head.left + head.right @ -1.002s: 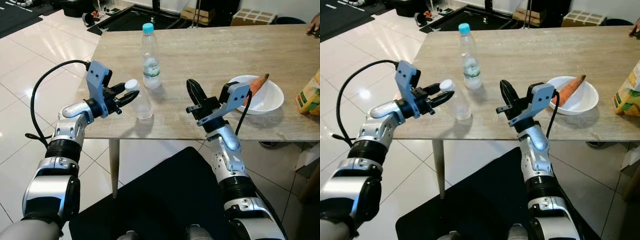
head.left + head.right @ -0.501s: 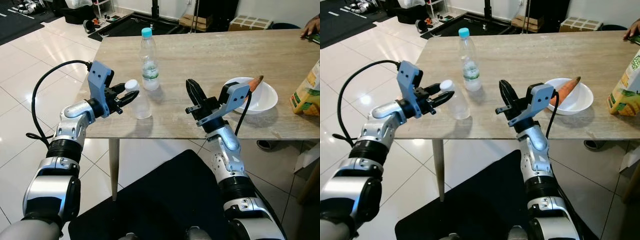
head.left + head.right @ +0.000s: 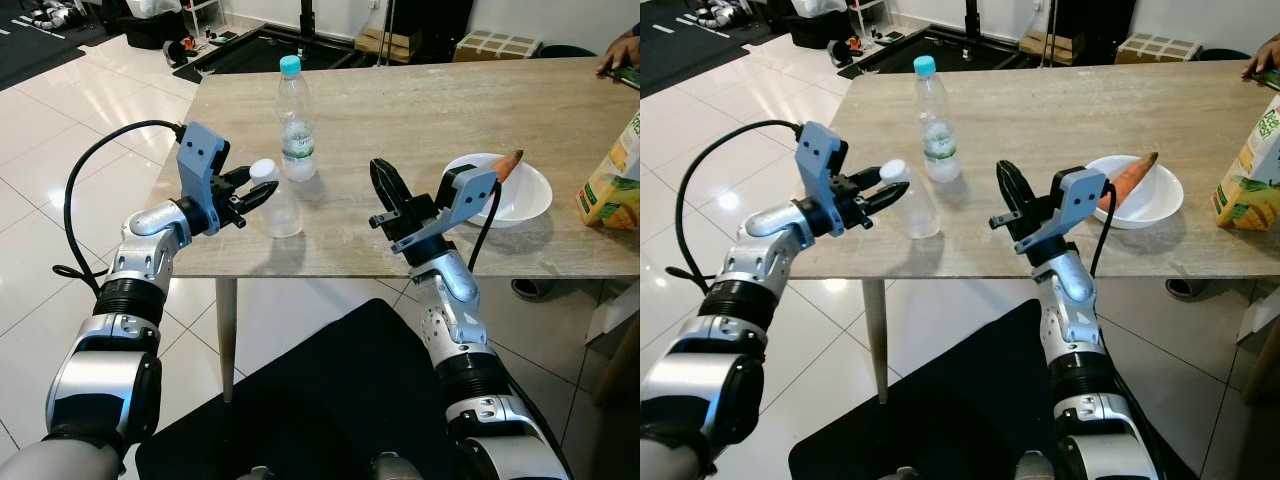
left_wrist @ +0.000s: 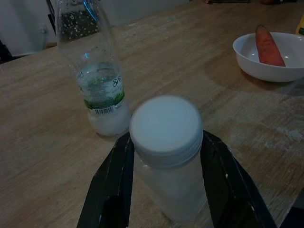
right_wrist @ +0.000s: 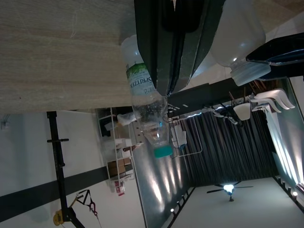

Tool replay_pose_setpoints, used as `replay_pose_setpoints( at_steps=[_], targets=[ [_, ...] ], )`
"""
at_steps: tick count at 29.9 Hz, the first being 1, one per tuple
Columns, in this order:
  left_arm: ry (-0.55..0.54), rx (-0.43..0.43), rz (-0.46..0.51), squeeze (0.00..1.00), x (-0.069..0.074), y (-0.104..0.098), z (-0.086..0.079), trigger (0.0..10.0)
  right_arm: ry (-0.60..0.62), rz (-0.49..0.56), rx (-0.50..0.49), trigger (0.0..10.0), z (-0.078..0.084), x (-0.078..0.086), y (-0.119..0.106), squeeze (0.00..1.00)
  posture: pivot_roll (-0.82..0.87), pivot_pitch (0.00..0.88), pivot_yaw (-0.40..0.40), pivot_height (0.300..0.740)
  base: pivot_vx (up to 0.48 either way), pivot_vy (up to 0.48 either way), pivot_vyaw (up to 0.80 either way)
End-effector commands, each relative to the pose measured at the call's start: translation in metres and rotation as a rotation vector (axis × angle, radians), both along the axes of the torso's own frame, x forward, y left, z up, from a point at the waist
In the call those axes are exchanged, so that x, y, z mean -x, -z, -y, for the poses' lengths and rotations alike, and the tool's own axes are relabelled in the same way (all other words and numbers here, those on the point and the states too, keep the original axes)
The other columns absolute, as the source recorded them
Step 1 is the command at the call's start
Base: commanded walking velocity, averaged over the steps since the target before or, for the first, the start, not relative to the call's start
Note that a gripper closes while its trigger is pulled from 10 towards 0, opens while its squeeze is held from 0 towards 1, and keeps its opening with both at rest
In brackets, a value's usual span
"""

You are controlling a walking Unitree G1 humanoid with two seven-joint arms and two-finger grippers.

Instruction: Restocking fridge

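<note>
A small clear bottle with a white cap stands near the front left edge of the wooden table. My left gripper is shut on it just under the cap, one black finger on each side. Behind it stands a taller water bottle with a blue cap and a green label. My right gripper hovers over the table's front edge, to the right of both bottles, shut with nothing in it and its fingers pointing at them.
A white bowl holding a carrot sits to the right of my right gripper. A yellow juice carton stands at the right edge. A person's hand rests at the table's far right corner. A black mat lies on the tiled floor below.
The view has shifted slightly, so the table and carton sit a little differently in the picture. Both arms and the bottles hold their places.
</note>
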State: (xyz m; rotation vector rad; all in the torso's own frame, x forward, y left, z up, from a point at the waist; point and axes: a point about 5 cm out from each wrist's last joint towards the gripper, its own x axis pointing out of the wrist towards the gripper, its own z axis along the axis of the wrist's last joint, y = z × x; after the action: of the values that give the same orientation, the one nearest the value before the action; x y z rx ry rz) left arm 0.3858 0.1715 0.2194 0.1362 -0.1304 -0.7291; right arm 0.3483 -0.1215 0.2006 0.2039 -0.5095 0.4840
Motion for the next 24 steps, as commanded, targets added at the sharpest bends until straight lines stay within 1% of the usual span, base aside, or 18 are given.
replay_pose_setpoints(
  at_steps=[1, 8, 9, 10, 11, 12, 13, 16, 17, 19, 20, 21, 24],
  targets=[
    [0.000, -0.020, -0.006, 0.00, 0.000, 0.004, -0.001, 10.0, -0.024, -0.012, 0.022, 10.0, -0.007, 0.001, 0.006, 0.00, -0.14, 0.075, 0.072, 0.725, 0.000, 0.000, 0.00],
    [0.020, -0.049, -0.057, 0.00, 0.002, 0.018, 0.002, 10.0, -0.041, -0.031, 0.043, 10.0, -0.010, 0.001, 0.009, 0.00, -0.14, 0.079, 0.067, 0.725, 0.000, 0.000, 0.00],
    [0.020, -0.082, -0.075, 0.00, 0.003, 0.027, 0.004, 10.0, -0.067, -0.043, 0.052, 10.0, -0.014, 0.002, 0.012, 0.00, -0.14, 0.079, 0.067, 0.725, 0.000, 0.000, 0.00],
    [0.017, -0.109, -0.080, 0.00, 0.003, 0.031, 0.005, 10.0, -0.086, -0.063, 0.076, 10.0, -0.017, 0.003, 0.015, 0.00, -0.14, 0.084, 0.066, 0.725, 0.000, 0.000, 0.00],
    [0.017, -0.109, -0.080, 0.00, 0.003, 0.031, 0.005, 10.0, -0.086, -0.063, 0.076, 10.0, -0.017, 0.003, 0.015, 0.00, -0.14, 0.084, 0.066, 0.725, 0.000, 0.000, 0.00],
    [0.015, -0.125, -0.082, 0.00, 0.004, 0.034, 0.005, 10.0, -0.095, -0.073, 0.109, 10.0, -0.019, 0.003, 0.019, 0.00, -0.14, 0.085, 0.067, 0.725, 0.000, 0.000, 0.00],
    [0.015, -0.125, -0.082, 0.00, 0.004, 0.034, 0.005, 10.0, -0.095, -0.073, 0.109, 10.0, -0.019, 0.003, 0.019, 0.00, -0.14, 0.085, 0.067, 0.725, 0.000, 0.000, 0.00],
    [0.009, -0.136, -0.086, 0.00, 0.004, 0.037, 0.007, 10.0, -0.107, -0.095, 0.194, 10.0, -0.022, 0.007, 0.031, 0.00, -0.15, 0.088, 0.069, 0.725, 0.000, 0.000, 0.00],
    [0.009, -0.136, -0.086, 0.00, 0.004, 0.037, 0.007, 10.0, -0.107, -0.095, 0.194, 10.0, -0.022, 0.007, 0.031, 0.00, -0.15, 0.088, 0.069, 0.725, 0.000, 0.000, 0.00],
    [0.009, -0.138, -0.089, 0.00, 0.004, 0.039, 0.007, 10.0, -0.106, -0.106, 0.234, 10.0, -0.022, 0.009, 0.038, 0.00, -0.15, 0.089, 0.070, 0.725, 0.000, 0.000, 0.00],
    [0.009, -0.138, -0.089, 0.00, 0.004, 0.039, 0.007, 10.0, -0.106, -0.106, 0.234, 10.0, -0.022, 0.009, 0.038, 0.00, -0.15, 0.089, 0.070, 0.725, 0.000, 0.000, 0.00],
    [0.007, -0.137, -0.090, 0.00, 0.004, 0.039, 0.007, 10.0, -0.107, -0.113, 0.255, 10.0, -0.021, 0.011, 0.041, 0.00, -0.15, 0.090, 0.069, 0.725, 0.000, 0.000, 0.00],
    [0.006, -0.135, -0.093, 0.00, 0.003, 0.039, 0.006, 10.0, -0.108, -0.122, 0.267, 10.0, -0.021, 0.012, 0.045, 0.00, -0.15, 0.091, 0.070, 0.725, 0.000, 0.000, 0.00]
  ],
)
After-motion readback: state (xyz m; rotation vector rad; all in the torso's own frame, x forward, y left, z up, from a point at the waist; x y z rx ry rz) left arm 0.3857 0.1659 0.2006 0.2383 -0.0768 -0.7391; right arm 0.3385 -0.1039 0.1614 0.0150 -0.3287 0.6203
